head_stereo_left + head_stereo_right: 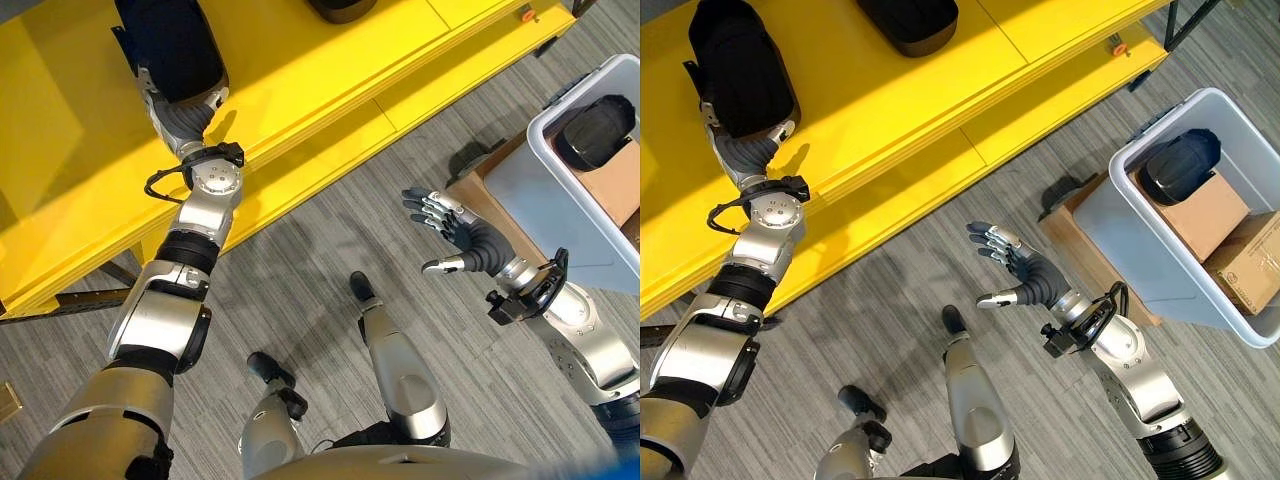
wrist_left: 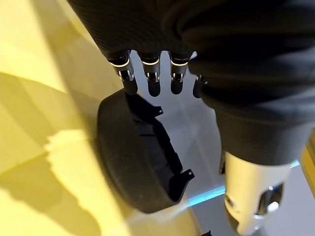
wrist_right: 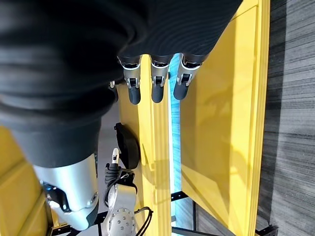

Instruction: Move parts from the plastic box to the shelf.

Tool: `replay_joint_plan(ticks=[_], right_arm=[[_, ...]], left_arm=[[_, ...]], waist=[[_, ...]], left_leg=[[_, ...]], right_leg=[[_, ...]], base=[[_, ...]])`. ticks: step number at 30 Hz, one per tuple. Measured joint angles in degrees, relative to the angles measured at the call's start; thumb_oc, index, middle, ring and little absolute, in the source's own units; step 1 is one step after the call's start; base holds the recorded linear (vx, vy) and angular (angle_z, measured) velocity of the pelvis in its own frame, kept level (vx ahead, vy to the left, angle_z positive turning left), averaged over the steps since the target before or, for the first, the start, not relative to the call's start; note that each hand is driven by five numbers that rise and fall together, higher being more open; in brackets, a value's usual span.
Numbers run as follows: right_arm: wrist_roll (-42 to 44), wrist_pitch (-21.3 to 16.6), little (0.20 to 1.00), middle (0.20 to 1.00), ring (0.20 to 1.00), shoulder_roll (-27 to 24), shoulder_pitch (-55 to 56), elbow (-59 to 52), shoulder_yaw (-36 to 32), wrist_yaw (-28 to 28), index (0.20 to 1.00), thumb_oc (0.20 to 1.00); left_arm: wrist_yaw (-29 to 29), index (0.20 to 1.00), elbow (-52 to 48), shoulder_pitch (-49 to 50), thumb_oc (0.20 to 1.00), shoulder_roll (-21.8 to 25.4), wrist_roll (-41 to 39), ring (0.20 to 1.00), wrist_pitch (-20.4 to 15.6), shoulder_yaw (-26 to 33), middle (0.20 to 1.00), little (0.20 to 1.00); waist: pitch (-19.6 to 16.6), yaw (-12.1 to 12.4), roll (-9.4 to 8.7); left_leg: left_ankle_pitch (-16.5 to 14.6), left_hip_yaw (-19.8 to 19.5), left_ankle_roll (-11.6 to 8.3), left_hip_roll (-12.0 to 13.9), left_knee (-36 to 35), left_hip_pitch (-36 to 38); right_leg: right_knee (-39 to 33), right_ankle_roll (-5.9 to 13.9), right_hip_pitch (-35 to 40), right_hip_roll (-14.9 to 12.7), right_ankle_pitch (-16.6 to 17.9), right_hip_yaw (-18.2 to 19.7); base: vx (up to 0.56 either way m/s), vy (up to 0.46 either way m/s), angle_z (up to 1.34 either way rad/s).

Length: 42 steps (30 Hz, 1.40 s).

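A long black part [image 1: 740, 65] lies at the left end of the yellow shelf [image 1: 920, 110]. My left hand [image 1: 752, 152] reaches up to its near end, thumb beside it. In the left wrist view its fingers [image 2: 150, 73] are straight, their tips at the edge of the black part [image 2: 138, 157] resting on the shelf. A second black part [image 1: 908, 22] lies further along the shelf. My right hand [image 1: 1018, 272] hangs open over the floor, fingers spread, between the shelf and the plastic box [image 1: 1120, 215]. Another black part [image 1: 1180, 165] sits inside that box.
The box also holds two cardboard cartons [image 1: 1205, 215] [image 1: 1250, 260] and stands on a low brown board [image 1: 1075, 240] at the right. The shelf has a lower yellow ledge [image 1: 970, 150] along its front. Grey floor [image 1: 890, 300] lies between shelf and box.
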Motion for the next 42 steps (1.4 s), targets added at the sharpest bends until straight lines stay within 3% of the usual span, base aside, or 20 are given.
replay_joint_plan(ticks=[9, 15, 18, 23, 26, 32, 33, 34, 35, 37, 38, 39, 42], right_arm=[[0.0, 0.3, 1.000, 1.000, 1.000, 0.0, 0.1, 0.0, 0.0, 0.0, 1.000, 1.000], [0.0, 0.1, 1.000, 1.000, 1.000, 0.0, 1.1, 0.0, 0.2, -0.5, 1.000, 1.000], [0.0, -0.3, 1.000, 1.000, 1.000, 0.0, 1.9, 0.0, 0.3, -1.0, 1.000, 1.000], [0.0, -3.2, 1.000, 1.000, 1.000, 0.0, 5.6, 0.0, 0.5, -1.1, 1.000, 1.000], [0.0, -4.5, 1.000, 1.000, 1.000, -0.9, 5.9, 0.0, 0.6, -0.7, 1.000, 1.000], [1.0, -5.1, 1.000, 1.000, 1.000, -1.0, 4.6, 0.0, 0.9, -0.4, 1.000, 1.000], [1.1, -5.7, 1.000, 1.000, 1.000, -0.8, 4.6, 0.0, 0.9, -0.2, 1.000, 1.000], [1.1, -6.2, 1.000, 1.000, 1.000, 1.0, 4.7, 0.0, 1.7, 0.3, 1.000, 1.000], [1.1, -6.4, 1.000, 1.000, 1.000, 1.6, 4.1, 0.0, 2.5, 0.5, 1.000, 1.000], [1.0, -7.2, 1.000, 1.000, 1.000, 5.2, 3.7, 0.2, 4.0, 0.5, 1.000, 1.000], [1.0, -7.5, 1.000, 1.000, 1.000, 5.1, 4.5, 0.4, 4.3, 0.5, 1.000, 1.000], [1.0, -7.9, 1.000, 1.000, 1.000, 4.3, 5.0, 0.6, 4.2, 0.4, 1.000, 1.000], [1.0, -8.3, 1.000, 1.000, 1.000, 3.9, 3.2, 3.2, 4.1, -0.4, 1.000, 1.000]], left_arm=[[1.4, 1.000, 1.1, 0.9, 1.000, -1.7, -4.8, 1.000, 0.0, 0.4, 1.000, 1.000], [12.4, 1.000, 0.3, 4.9, 1.000, -3.8, -4.7, 1.000, -1.7, 3.0, 1.000, 1.000], [19.3, 1.000, -2.3, 4.8, 1.000, -3.6, 4.5, 1.000, -3.4, 3.6, 1.000, 1.000], [28.4, 1.000, -7.5, 1.7, 1.000, 2.4, 21.6, 1.000, -5.4, 2.9, 1.000, 1.000], [28.7, 1.000, -9.1, -0.9, 1.000, 4.9, 24.1, 1.000, -5.5, 0.3, 1.000, 1.000], [26.2, 1.000, -8.5, 1.5, 1.000, 3.5, 22.8, 1.000, -5.7, 0.1, 1.000, 1.000], [26.0, 1.000, -8.5, 3.4, 1.000, 2.3, 22.8, 1.000, -6.9, 0.2, 1.000, 1.000], [26.4, 1.000, -10.9, 9.2, 1.000, -2.2, 22.9, 1.000, -9.3, 2.4, 1.000, 1.000], [26.4, 1.000, -14.2, 14.6, 1.000, -5.3, 22.9, 1.000, -10.1, 4.0, 1.000, 1.000], [28.0, 1.000, -30.6, 32.2, 1.000, -13.1, 23.8, 1.000, -13.2, 8.5, 1.000, 1.000], [28.6, 1.000, -32.8, 37.0, 1.000, -15.1, 24.1, 1.000, -14.0, 8.3, 1.000, 1.000], [28.9, 1.000, -33.1, 39.1, 1.000, -15.9, 24.0, 1.000, -14.1, 7.7, 1.000, 1.000], [27.4, 1.000, -33.8, 39.1, 1.000, -14.7, 24.1, 1.000, -14.2, 7.0, 1.000, 1.000]], waist=[[-1.7, 0.2, -0.08], [-1.7, 1.3, -0.13], [-1.9, 1.6, -0.40], [-2.2, 1.1, -0.89], [-2.2, 0.9, -0.88], [-2.4, 0.4, -0.44], [-2.7, 0.8, 0.18], [-3.4, 1.9, 1.33], [-4.1, 2.5, 2.42], [-5.4, 6.8, 3.27], [-6.2, 7.3, 3.74], [-6.9, 8.7, 4.25], [-8.0, 11.1, 4.77]], left_leg=[[0.4, -0.1, -0.50, 0.6, 0.4, -1.5], [0.4, -1.0, -0.46, 0.8, 0.7, -1.8], [0.4, -1.2, -0.46, 0.9, 0.7, -1.9], [0.4, -1.2, -0.46, 0.8, 0.5, -1.9], [0.4, -1.2, -0.45, 0.7, 0.5, -1.9], [0.6, -0.3, -0.73, 0.8, 0.5, -1.1], [0.6, -0.2, -0.73, 0.7, 0.5, -0.8], [0.6, 0.3, -0.73, 0.9, 0.3, 0.6], [0.6, 0.4, -0.77, 1.2, 0.0, 1.3], [0.7, 3.3, -0.70, 2.9, -0.8, 5.7], [1.4, 2.4, 0.36, 3.3, -0.8, 5.8], [2.3, 0.7, 1.62, 3.6, -1.1, 5.7], [2.2, -1.5, 2.07, 4.1, -1.2, 4.7]], right_leg=[[1.0, -0.42, -1.9, 0.6, -0.1, 0.0], [1.0, -0.38, -1.6, 0.5, -0.1, -0.5], [1.0, -0.32, -1.5, 0.5, -0.2, -0.6], [0.8, -0.49, -1.4, 0.4, -0.1, -0.7], [0.8, -0.48, -1.5, 0.4, -0.1, -0.7], [0.8, -0.56, -1.3, 0.6, -0.1, -0.5], [0.8, -0.57, -1.1, 0.7, -0.1, -0.4], [0.8, -0.70, -0.3, 0.7, -0.5, -1.0], [1.0, -0.98, 0.0, 0.2, -1.0, -3.2], [1.8, -2.34, 1.3, -1.6, -1.0, -10.7], [2.8, -3.40, 1.9, -1.5, -2.1, -11.4], [3.9, -3.93, 2.2, -1.5, -3.0, -12.3], [4.5, -4.43, 2.2, -1.7, -3.8, -13.8]], base=[[0.00, 0.000, 0.00], [-0.01, -0.029, 0.05], [0.00, -0.007, 0.01], [0.00, 0.014, 0.01], [0.00, 0.000, 0.00], [-0.01, -0.011, -0.05], [-0.03, -0.064, -0.15], [-0.03, -0.107, -0.09], [-0.02, -0.131, -0.37], [-0.02, -0.131, -0.55], [-0.04, -0.103, 0.04], [-0.04, -0.087, 0.52], [0.00, -0.039, 0.34]])
